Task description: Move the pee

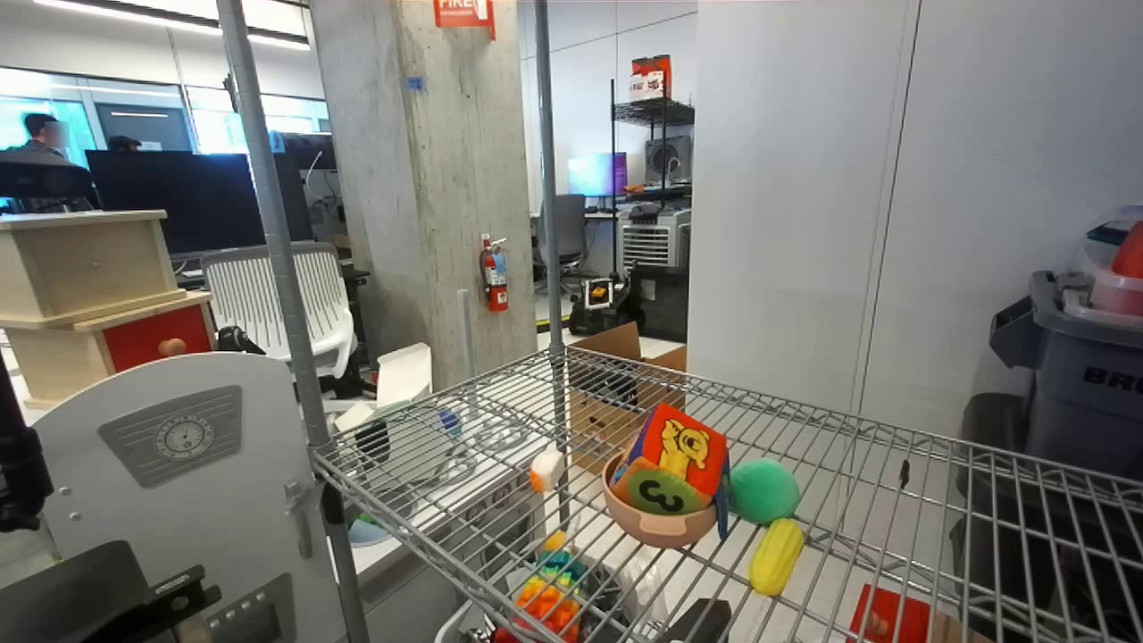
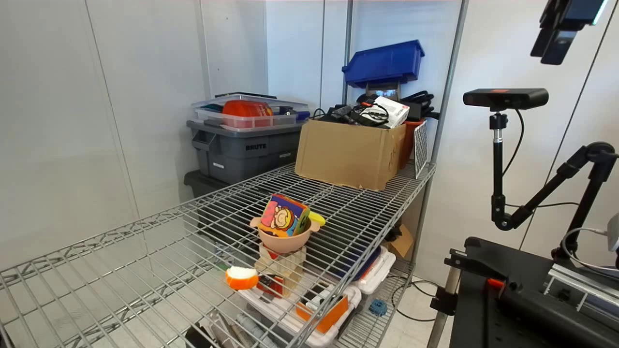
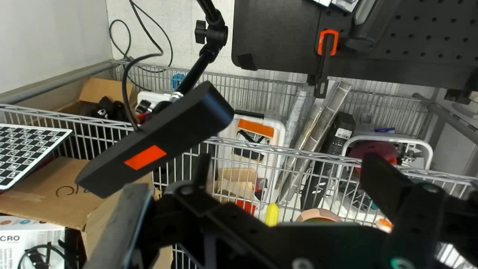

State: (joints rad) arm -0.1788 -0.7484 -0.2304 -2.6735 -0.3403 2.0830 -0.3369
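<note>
Round green plastic-looking pea (image 1: 764,491): three o'clock of pink plastic-looking bowl (image 1: 661,534) in an exterior view.
End effector (image 3: 287,162): spread; likely pre-reach, should descend.

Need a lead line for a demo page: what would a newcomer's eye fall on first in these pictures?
Probably the brightly coloured picture block, tilted in a peach bowl on the wire shelf in both exterior views. To the bowl's right in an exterior view, the round green toy and the yellow piece stand out too. In the wrist view, a black bar-shaped device with an orange-red patch looms left of centre.
</note>
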